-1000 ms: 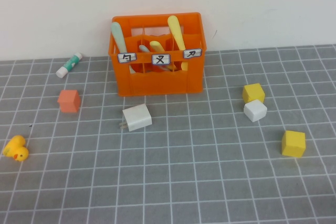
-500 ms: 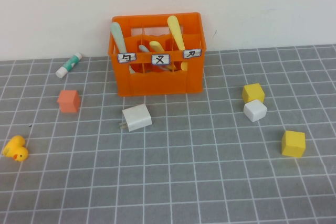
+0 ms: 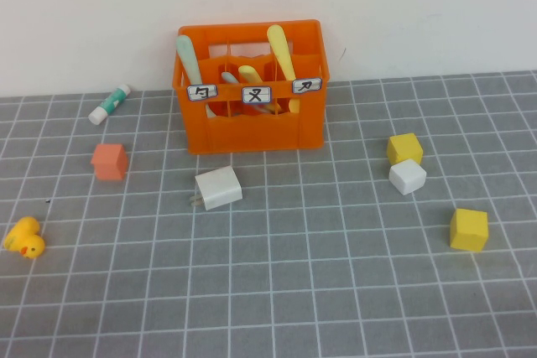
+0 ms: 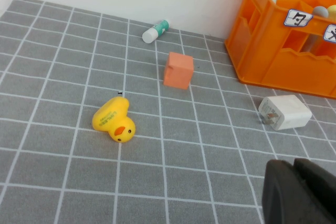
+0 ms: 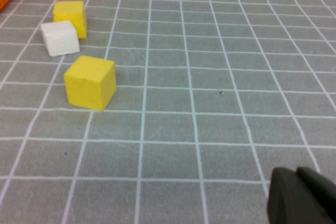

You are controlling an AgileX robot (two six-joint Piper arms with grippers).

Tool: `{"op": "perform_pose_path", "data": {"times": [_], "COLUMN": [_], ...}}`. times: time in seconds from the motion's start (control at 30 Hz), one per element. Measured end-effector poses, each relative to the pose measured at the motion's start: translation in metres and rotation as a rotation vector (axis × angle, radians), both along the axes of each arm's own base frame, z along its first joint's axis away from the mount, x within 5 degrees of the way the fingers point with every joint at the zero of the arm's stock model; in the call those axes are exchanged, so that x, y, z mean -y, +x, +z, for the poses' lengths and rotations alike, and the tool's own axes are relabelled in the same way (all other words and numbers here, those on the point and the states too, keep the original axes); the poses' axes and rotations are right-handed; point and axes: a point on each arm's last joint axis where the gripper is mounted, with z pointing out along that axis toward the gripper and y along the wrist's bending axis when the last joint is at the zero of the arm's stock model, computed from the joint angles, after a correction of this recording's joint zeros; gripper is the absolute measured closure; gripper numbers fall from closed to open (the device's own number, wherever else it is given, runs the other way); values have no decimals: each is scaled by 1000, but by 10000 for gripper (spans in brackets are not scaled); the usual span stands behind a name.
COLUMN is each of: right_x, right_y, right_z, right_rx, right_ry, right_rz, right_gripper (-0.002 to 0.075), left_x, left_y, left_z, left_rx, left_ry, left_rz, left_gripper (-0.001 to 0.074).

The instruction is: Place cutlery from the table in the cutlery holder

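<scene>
Inside the bright orange slotted plastic crate [image 3: 250,85] all the slim plastic cutlery [image 3: 281,49] stands; left gripper [image 4: 299,192] and right gripper [image 5: 302,195], jaws together, wait well short of it above the grey gridded bench [image 3: 336,274]; best leave everything untouched.

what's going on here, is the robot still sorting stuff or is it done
Nothing is being handled right now. All four pieces of cutlery stand in the orange cutlery holder, and none lies on the table. The left gripper and right gripper are both shut, empty and pulled back high over the mat. Only cubes, a duck, a tube and a charger remain out.
</scene>
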Motion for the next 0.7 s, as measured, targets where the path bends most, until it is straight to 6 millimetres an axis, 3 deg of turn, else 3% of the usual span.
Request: {"op": "perform_pose_path", "data": {"times": [0.7], "right_x": [0], "right_y": [0], "right_z": [0], "right_rx": [0], "right_ry": [2], "right_rz": [0], "right_gripper": [727], "left_x": [0], "left_y": [0], "left_z": [-1], "left_rx": [4], "left_ry": [10], "left_rz": [1], "left_gripper": [736]}}
